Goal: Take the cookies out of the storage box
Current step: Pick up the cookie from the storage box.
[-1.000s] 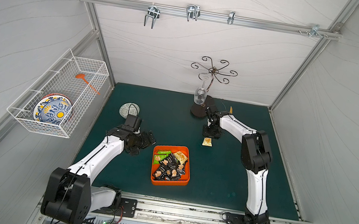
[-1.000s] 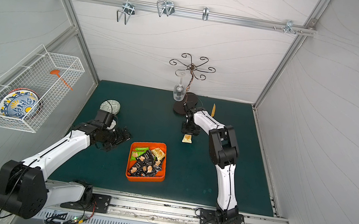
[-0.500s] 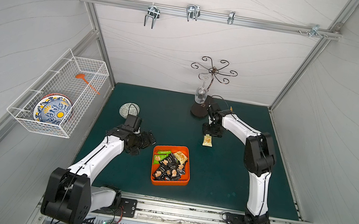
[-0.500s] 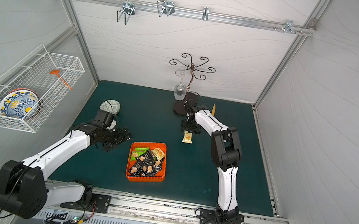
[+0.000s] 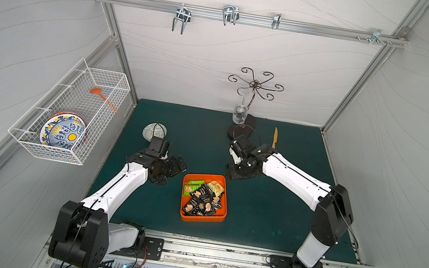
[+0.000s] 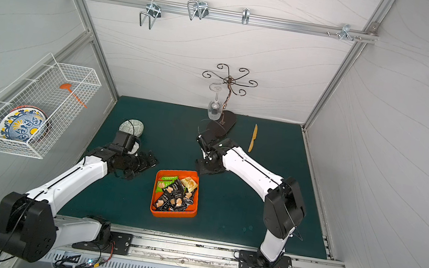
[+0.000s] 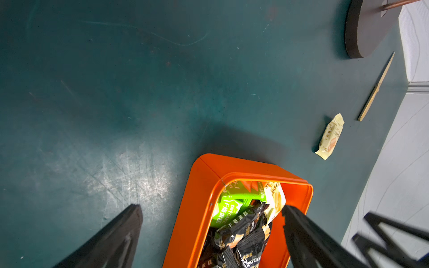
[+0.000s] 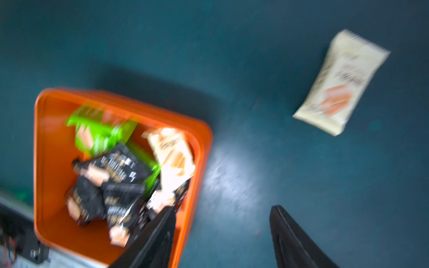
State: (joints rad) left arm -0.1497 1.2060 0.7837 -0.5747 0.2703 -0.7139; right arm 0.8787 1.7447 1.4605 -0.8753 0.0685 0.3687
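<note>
The orange storage box [image 5: 201, 219] [image 6: 172, 215] sits at the mat's front middle, holding several cookies [image 5: 203, 200] [image 6: 175, 192] in black, green and pale packets. My left gripper [image 5: 178, 164] [image 7: 211, 207] hangs open just left of the box, both its fingers outside the box. My right gripper [image 5: 236, 173] [image 8: 224, 208] is open and empty just behind the box's far right corner [image 8: 204, 139]. One pale cookie packet [image 7: 329, 137] [image 8: 341, 83] lies alone on the mat behind the box; the right arm hides it in both top views.
A dark glass stand [image 5: 241, 129] with a hanging wine glass [image 5: 239, 114] stands at the back. A wooden knife [image 5: 275, 137] lies right of it. A small patterned dish [image 5: 154, 131] sits behind my left arm. A wire basket [image 5: 70, 117] with a plate hangs on the left wall.
My right gripper opened, left the pale packet on the mat and moved forward towards the box. The left arm has not moved.
</note>
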